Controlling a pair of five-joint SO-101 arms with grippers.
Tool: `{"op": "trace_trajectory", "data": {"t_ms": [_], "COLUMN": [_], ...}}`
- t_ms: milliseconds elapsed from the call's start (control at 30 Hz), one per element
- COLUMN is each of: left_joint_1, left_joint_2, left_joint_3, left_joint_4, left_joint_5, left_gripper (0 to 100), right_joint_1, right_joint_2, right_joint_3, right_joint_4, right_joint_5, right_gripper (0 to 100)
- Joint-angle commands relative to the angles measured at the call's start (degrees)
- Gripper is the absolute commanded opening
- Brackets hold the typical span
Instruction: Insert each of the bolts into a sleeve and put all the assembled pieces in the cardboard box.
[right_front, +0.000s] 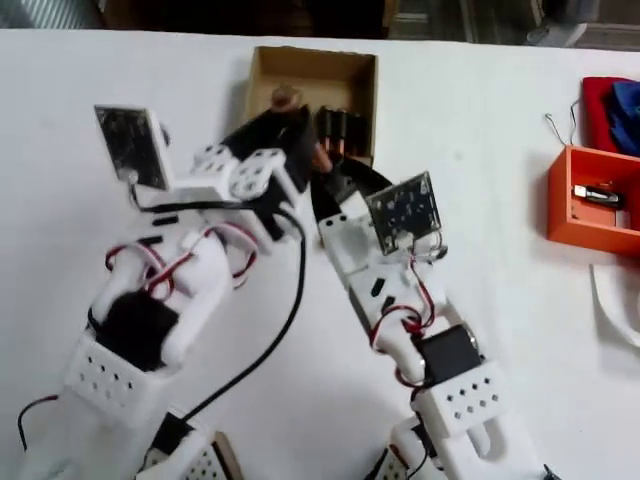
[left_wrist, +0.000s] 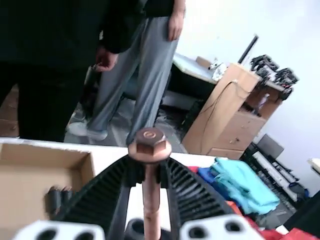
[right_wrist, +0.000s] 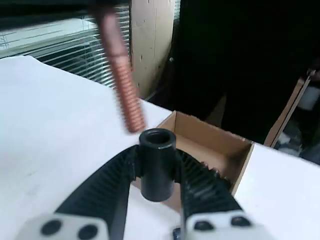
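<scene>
My left gripper (left_wrist: 148, 172) is shut on a copper bolt (left_wrist: 149, 186), hex head toward the fingertips and its shank running back between the fingers. My right gripper (right_wrist: 156, 172) is shut on a black sleeve (right_wrist: 157, 170), bore facing outward. The copper bolt's (right_wrist: 121, 84) threaded tip hangs just beside the sleeve's mouth, not inside it. In the high view both grippers meet at the near edge of the cardboard box (right_front: 268, 70), the bolt's head (right_front: 284, 97) over it. Black assembled pieces (right_front: 338, 128) lie inside the box.
An orange tray (right_front: 570, 205) holding a small dark part stands at the table's right edge. Red and blue cloth (right_front: 610, 110) lies behind it. A black cable (right_front: 280, 330) crosses the table between the two arms.
</scene>
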Motion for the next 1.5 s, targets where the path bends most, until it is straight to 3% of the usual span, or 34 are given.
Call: {"op": "trace_trajectory", "data": {"t_ms": [0,167,500,900,1133,1200,1367,1467], "left_joint_1": [1.32,1.93,1.58,6.24,6.68,6.77,6.77,6.68], "left_joint_2": [3.16,5.45,5.89,5.54,5.45,5.45,5.45,5.45], "left_joint_3": [-6.99,-7.08,-7.08,0.13,0.13,0.13,0.13,0.13], "left_joint_4": [-1.05,-1.05,4.57,6.24,7.82,10.02,17.32,18.81], "left_joint_5": [-0.97,-5.45,-5.89,-18.11,-19.52,-19.60,-17.93,-17.23], "left_gripper": [3,3,3,3,3,7,27,28], "right_joint_1": [0.13,0.13,0.22,0.13,0.13,0.13,0.13,0.13], "right_joint_2": [-3.74,-4.70,-4.44,-4.44,-4.44,-4.44,-4.44,-4.44], "right_joint_3": [-0.18,-0.18,-0.18,-0.26,-0.35,-0.35,-0.35,-0.35], "right_joint_4": [-0.40,0.66,0.48,0.48,0.48,0.48,0.48,0.48], "right_joint_5": [2.46,2.46,2.46,2.46,2.46,2.46,2.46,2.46], "right_gripper": [2.4,2.4,2.4,2.4,2.4,2.4,2.4,2.4]}}
